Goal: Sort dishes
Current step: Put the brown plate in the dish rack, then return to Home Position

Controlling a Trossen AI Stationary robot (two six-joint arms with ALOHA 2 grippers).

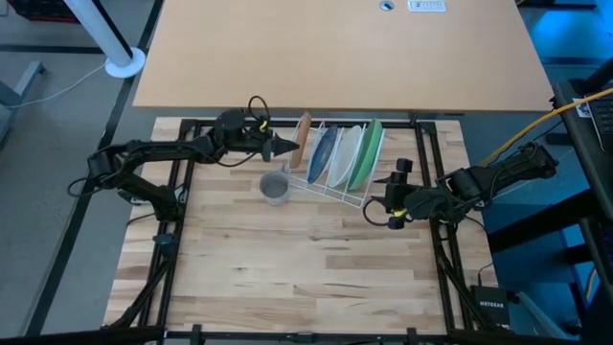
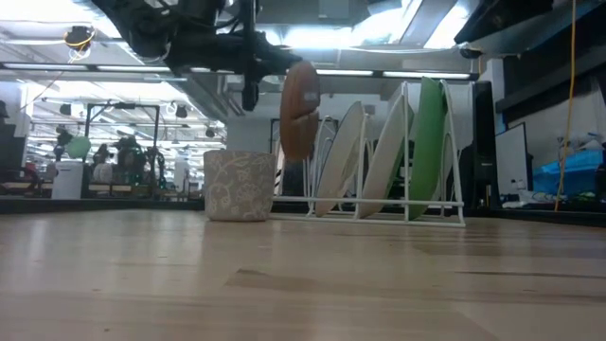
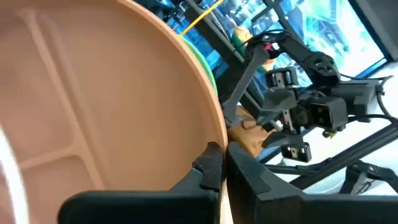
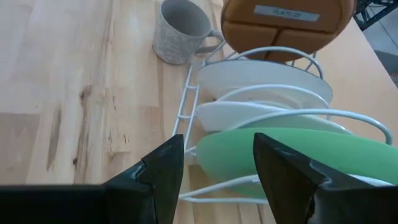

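Note:
My left gripper (image 1: 283, 147) is shut on the brown-orange plate (image 1: 303, 140), which stands on edge in the air at the left end of the white wire rack (image 1: 330, 192). In the rack lean the dark blue plate (image 1: 324, 153), the white plate (image 1: 345, 155) and the green plate (image 1: 367, 153), each standing on its rim between the wires. My right gripper (image 1: 380, 207) is open, close to the rack's right end, and faces the green plate (image 4: 280, 155) without touching it. My left gripper (image 3: 222, 163) pinches the brown-orange plate's rim (image 3: 214, 134) between its two fingers, one finger on the divided face and one on the back. The fingers come roughly level from the table's left. The plate (image 2: 299, 114) hangs upright, lifted clear of the table.
A small grey patterned cup (image 1: 275, 187) stands on the table just left of the rack's near end, below the held plate. The wooden table (image 1: 287, 278) stretches toward its near edge. A black frame (image 1: 182, 172) runs along the sides.

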